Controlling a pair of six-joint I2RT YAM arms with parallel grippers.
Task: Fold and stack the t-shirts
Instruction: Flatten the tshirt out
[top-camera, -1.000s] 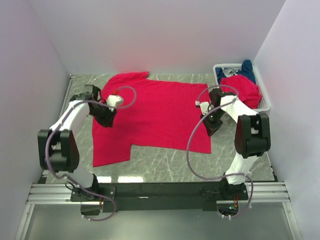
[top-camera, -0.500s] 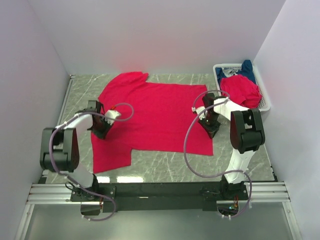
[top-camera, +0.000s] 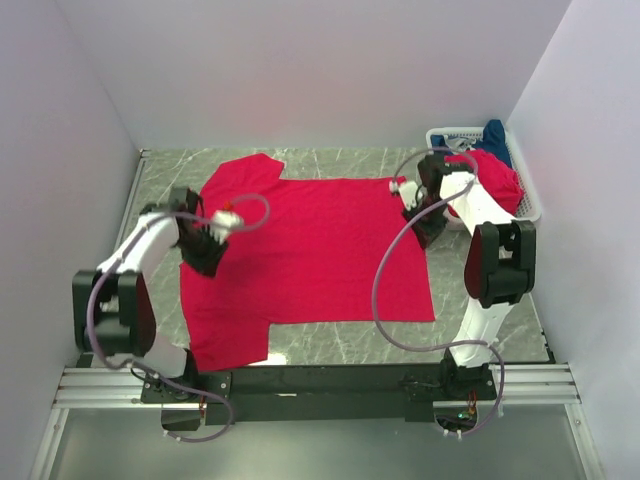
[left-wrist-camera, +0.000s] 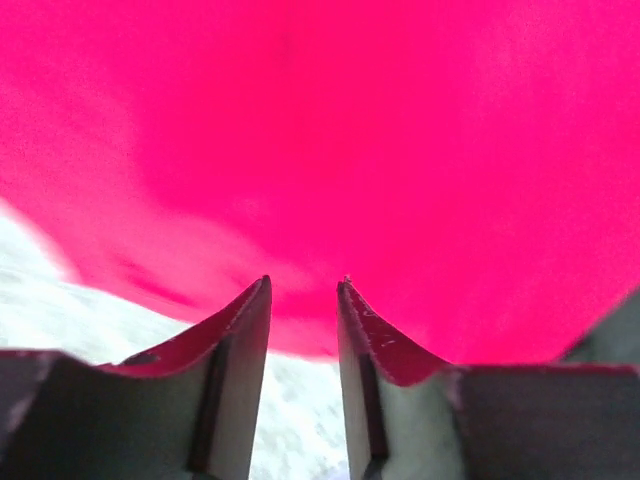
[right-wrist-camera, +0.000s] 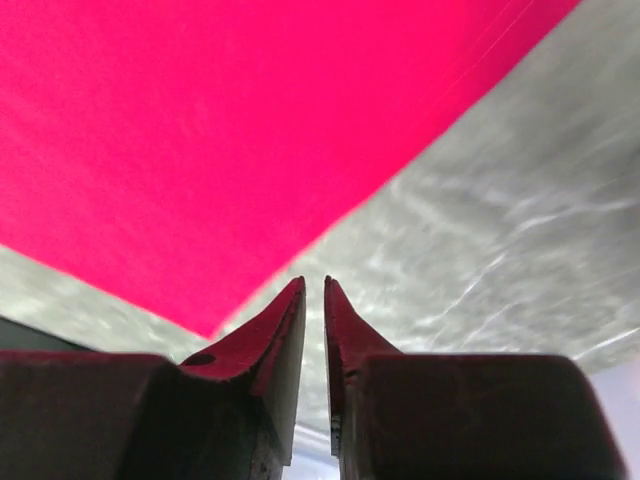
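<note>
Top external shows red t-shirt (top-camera: 320, 260) flat, long axis left-right, neck end leftward; left hand (left-wrist-camera: 303, 285) released, right hand (right-wrist-camera: 313, 282) unclear.

Left wrist view blurs the red t-shirt (left-wrist-camera: 400, 150) (edges cut off); dark blue t-shirt (top-camera: 494, 133) mostly hidden in basket (top-camera: 445, 131).
</note>
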